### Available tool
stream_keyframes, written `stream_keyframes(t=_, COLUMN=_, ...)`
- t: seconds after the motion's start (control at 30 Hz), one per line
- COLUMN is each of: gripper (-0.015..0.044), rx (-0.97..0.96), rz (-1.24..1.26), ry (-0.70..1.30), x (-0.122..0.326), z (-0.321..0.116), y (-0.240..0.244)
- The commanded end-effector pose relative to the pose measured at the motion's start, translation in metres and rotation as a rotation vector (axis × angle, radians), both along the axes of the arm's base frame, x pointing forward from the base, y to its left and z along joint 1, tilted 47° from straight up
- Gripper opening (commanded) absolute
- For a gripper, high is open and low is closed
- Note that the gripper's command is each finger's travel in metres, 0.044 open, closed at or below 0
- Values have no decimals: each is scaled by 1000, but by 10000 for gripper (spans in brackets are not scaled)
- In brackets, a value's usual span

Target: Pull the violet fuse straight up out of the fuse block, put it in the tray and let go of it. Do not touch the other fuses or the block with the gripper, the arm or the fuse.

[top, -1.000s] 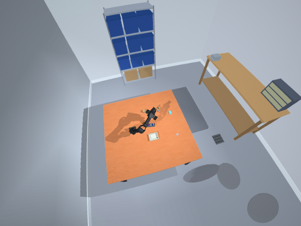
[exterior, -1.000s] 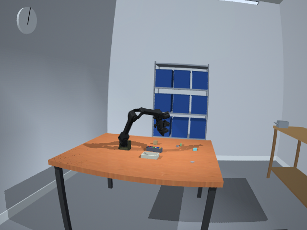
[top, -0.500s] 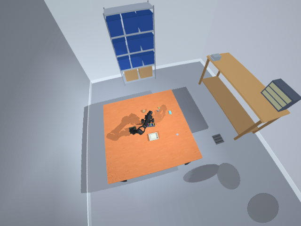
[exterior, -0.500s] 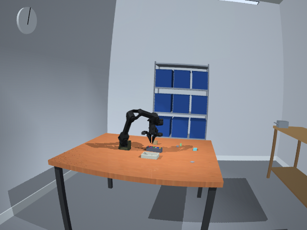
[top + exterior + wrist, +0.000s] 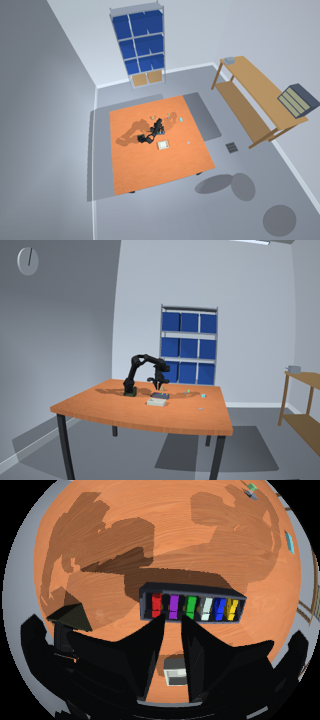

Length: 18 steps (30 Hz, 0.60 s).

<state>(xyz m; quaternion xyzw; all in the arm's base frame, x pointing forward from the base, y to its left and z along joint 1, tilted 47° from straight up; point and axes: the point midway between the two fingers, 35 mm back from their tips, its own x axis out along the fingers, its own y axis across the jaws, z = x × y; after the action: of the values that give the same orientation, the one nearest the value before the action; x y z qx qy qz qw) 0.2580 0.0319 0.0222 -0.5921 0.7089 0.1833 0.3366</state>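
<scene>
Violet fuse (image 5: 174, 606), second from the red end of the fuse block (image 5: 192, 607) near the table's middle, sits directly below my gripper (image 5: 172, 634), its fingers slightly spread and empty, above it.

Orange wood desk (image 5: 129, 418), centre frame — on it: arm base (image 5: 130, 391) centre-left, dark fuse block (image 5: 160, 395) with white tray (image 5: 156, 402) just in front, tan block (image 5: 162, 388) behind, small cyan cube (image 5: 203, 395) and grey disc (image 5: 200, 408) right.
</scene>
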Motion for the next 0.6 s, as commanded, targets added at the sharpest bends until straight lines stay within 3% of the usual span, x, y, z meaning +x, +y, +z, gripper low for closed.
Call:
stream_keyframes(t=0.0, gripper=74, rx=-2, rz=4, ry=0, x=0, z=-3, y=-3)
stream_keyframes(t=0.57, gripper=74, rx=-3, rz=4, ry=0, x=-1, z=-14, y=-16)
